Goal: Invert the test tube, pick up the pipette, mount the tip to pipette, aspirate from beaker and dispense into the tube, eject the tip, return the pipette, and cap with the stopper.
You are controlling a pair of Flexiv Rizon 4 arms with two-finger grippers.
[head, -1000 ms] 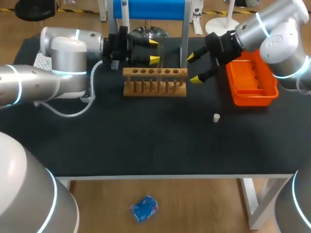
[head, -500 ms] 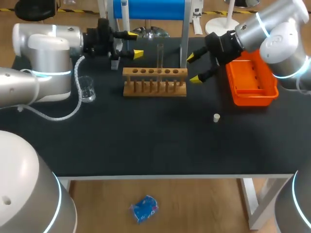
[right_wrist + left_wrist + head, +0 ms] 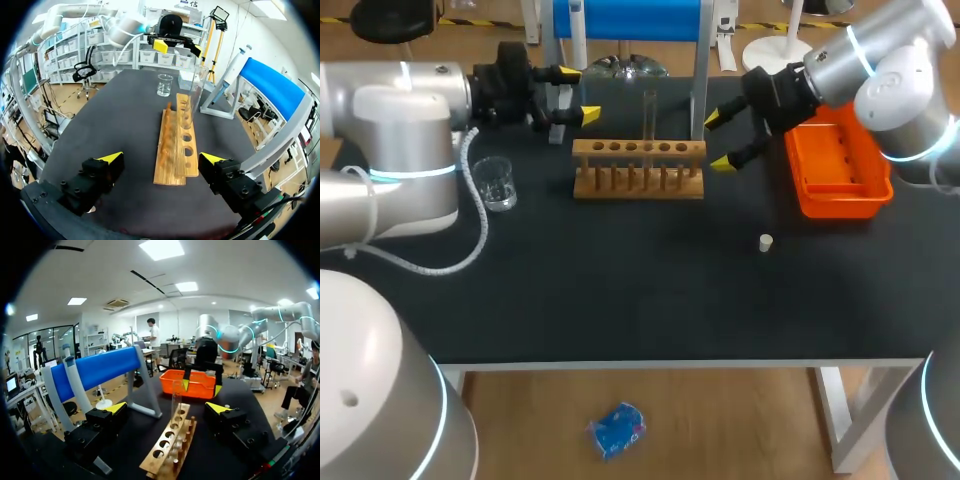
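Note:
A clear test tube (image 3: 649, 115) stands upright in the wooden rack (image 3: 638, 168), free of both grippers. My left gripper (image 3: 578, 94) hangs open to the rack's left, a short way from the tube. On the rack's right my right gripper (image 3: 717, 142) is open and holds nothing. In the left wrist view the test tube (image 3: 176, 402) rises ahead of my open left gripper (image 3: 167, 407). The right wrist view has the rack (image 3: 175, 145) and tube (image 3: 192, 95) ahead of the open right gripper (image 3: 162, 158). A small white stopper (image 3: 766, 242) lies on the table. A glass beaker (image 3: 497, 183) stands left.
An orange tray (image 3: 835, 165) sits at the right, behind my right arm. The blue-topped pipette stand (image 3: 625, 18) rises behind the rack. The left arm's cable (image 3: 470, 235) loops over the table beside the beaker.
My left gripper opened wider and drew back to the left, uncovering the beaker. The tube stays upright in the rack. The right arm kept still.

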